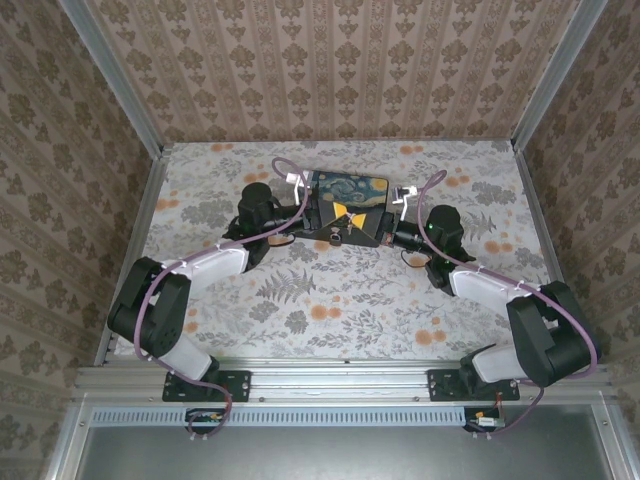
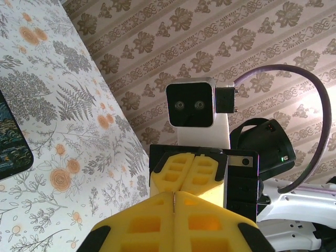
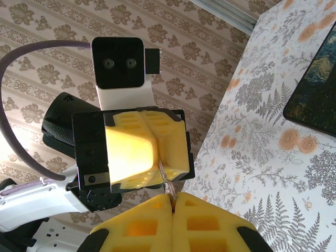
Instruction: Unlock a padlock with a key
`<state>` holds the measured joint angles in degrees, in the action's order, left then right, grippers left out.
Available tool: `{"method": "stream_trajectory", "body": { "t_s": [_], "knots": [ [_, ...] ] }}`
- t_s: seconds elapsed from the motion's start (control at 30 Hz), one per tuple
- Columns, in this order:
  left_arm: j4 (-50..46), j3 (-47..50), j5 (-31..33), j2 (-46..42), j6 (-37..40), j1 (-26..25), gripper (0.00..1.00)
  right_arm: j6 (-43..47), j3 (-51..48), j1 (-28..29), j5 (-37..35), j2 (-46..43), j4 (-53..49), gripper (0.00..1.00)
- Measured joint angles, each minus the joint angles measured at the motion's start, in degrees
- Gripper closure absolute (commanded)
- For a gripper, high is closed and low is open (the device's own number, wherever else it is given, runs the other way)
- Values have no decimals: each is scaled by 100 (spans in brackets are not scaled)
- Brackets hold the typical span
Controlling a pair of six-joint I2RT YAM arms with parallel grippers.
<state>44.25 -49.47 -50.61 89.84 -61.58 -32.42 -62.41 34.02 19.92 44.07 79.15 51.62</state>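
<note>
Both arms meet nose to nose at mid-table, over the near edge of the painted box [image 1: 350,187].

- Left gripper [image 2: 173,202]: yellow pads pressed flat together, seam tight, one end of the key pinched between them.
- Right gripper [image 3: 172,205]: closed, pinching a thin pale sliver, apparently the key [image 3: 165,178], which slants up between the left gripper's pads.
- Padlock [image 1: 336,236]: likely the small dark lump with a pale glint just below the 2 fingertips, too small to confirm.
- Floral table [image 1: 330,310]: bare on the left, right and near sides. Walls close off 3 sides.
</note>
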Motion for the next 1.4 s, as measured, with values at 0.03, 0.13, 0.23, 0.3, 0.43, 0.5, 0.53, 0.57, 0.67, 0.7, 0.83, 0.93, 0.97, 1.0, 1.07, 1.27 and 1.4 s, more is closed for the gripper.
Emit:
{"method": "stream_trajectory", "body": {
  "t_s": [0.03, 0.13, 0.23, 0.3, 0.43, 0.5, 0.53, 0.57, 0.67, 0.7, 0.83, 0.93, 0.97, 1.0, 1.07, 1.27, 1.4],
  "knots": [
    [0, 0, 4, 2, -2, 0, 87, 0, -2, 0, -2, 0, 4, 100],
    [-57, 2, 28, 7, 0, 0, 72, 70, -2, 22, -17, -2, -57, 100],
    [-328, 4, 72, -2, 170, 11, 48, 223, -2, 59, -24, -13, -286, 100],
    [-728, 4, 144, -61, 385, 52, 42, 328, -11, 57, -42, -44, -505, 100],
    [-1878, 2, 463, -378, 1034, 162, 37, 601, -81, -39, -90, -205, -1091, 100],
    [-2535, -13, 769, -595, 1447, 188, 35, 741, -120, -136, -155, -302, -1410, 100],
    [-2911, -48, 999, -693, 1698, 175, 34, 833, -140, -186, -188, -352, -1582, 100],
    [-3228, -94, 1235, -752, 1921, 133, 33, 920, -146, -238, -219, -413, -1799, 100],
    [-4026, -254, 2090, -796, 2468, -160, 30, 1172, -155, -378, -332, -605, -2389, 100],
    [-4194, -269, 2352, -793, 2581, -269, 30, 1231, -164, -420, -354, -673, -2538, 100],
    [-4861, -407, 3595, -566, 3014, -874, 28, 1515, -269, -693, -518, -1119, -3263, 100],
    [-4944, -586, 4199, -72, 3082, -1193, 28, 1696, -411, -922, -562, -1438, -3670, 100],
    [-4942, -621, 4365, 101, 3077, -1255, 28, 1755, -450, -979, -584, -1530, -3823, 100],
    [-4948, -647, 4511, 234, 3077, -1296, 28, 1810, -472, -1023, -603, -1602, -3969, 100],
    [-4983, -758, 4918, 579, 3051, -1394, 28, 1952, -509, -1084, -627, -1759, -4264, 100],
    [-4815, -986, 5567, 1296, 2907, -1539, 28, 2179, -616, -1163, -625, -2072, -4618, 100],
    [-4706, -1204, 5834, 1676, 2861, -1563, 32, 2225, -616, -1224, -595, -2055, -4695, 100]
  ]
}}
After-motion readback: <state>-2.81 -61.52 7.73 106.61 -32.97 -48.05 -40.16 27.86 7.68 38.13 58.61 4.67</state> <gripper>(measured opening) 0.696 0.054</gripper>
